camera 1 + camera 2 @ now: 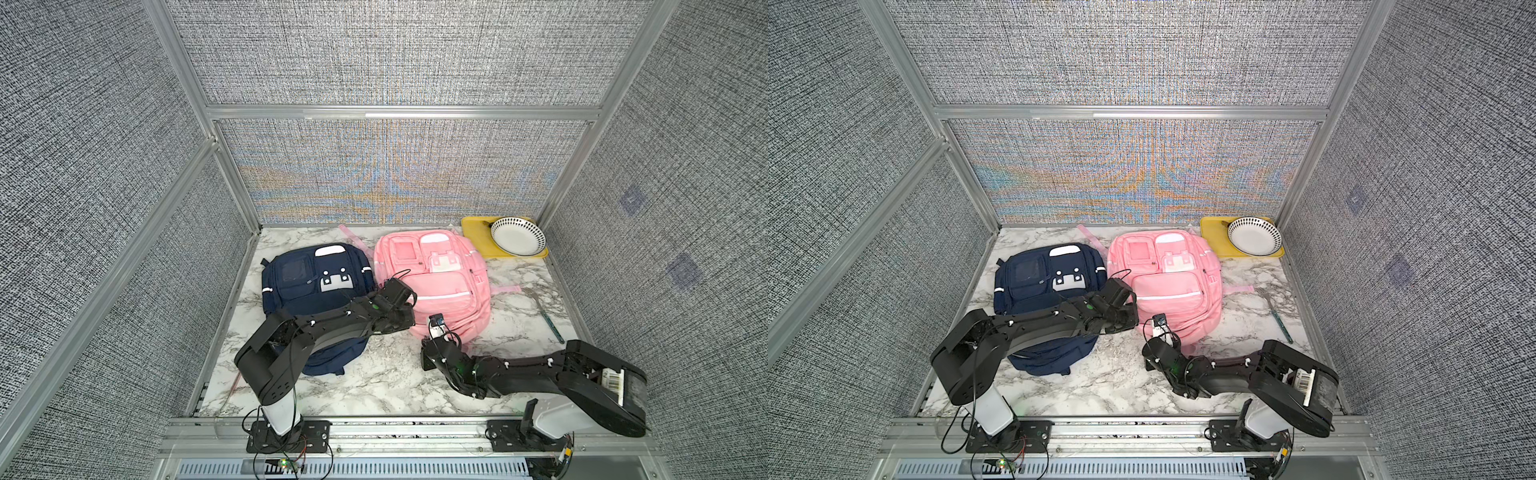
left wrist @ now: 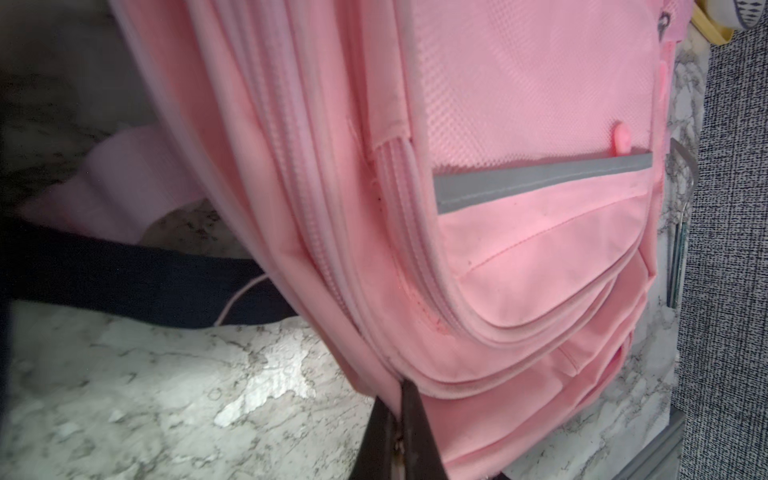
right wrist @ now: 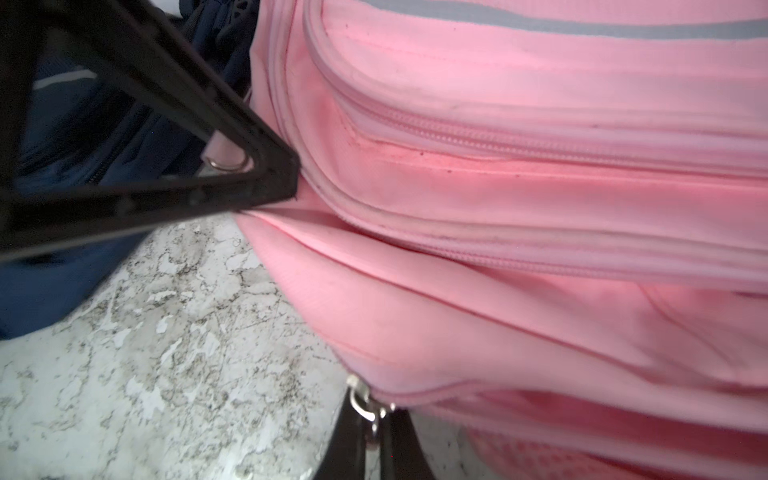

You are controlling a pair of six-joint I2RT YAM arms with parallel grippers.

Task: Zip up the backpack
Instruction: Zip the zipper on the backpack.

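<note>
Right wrist view has the right gripper (image 3: 376, 432) pinched tight on a shiny metal zipper pull (image 3: 365, 401) at the edge of the pink backpack (image 3: 519, 199). The left gripper (image 2: 401, 388) is clamped narrow on a fold of the same soft woven fabric (there's a grey reflective strip (image 2: 540, 178) across the pocket). In both top views the bag lies flat mid-table on the marble-look table (image 1: 374, 374), just beside a navy backpack (image 1: 307, 282). In the back corner, a flat yellow tray (image 1: 473, 237) holds a round white bowl (image 1: 517, 236) with a dotted rim.

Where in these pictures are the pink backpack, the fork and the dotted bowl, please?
pink backpack (image 1: 440, 289): in a top view, on its lower front pocket.
fork (image 1: 543, 313): in a top view, on the middle of its handle.
dotted bowl (image 1: 518, 236): in a top view, on its bare white inside.
</note>
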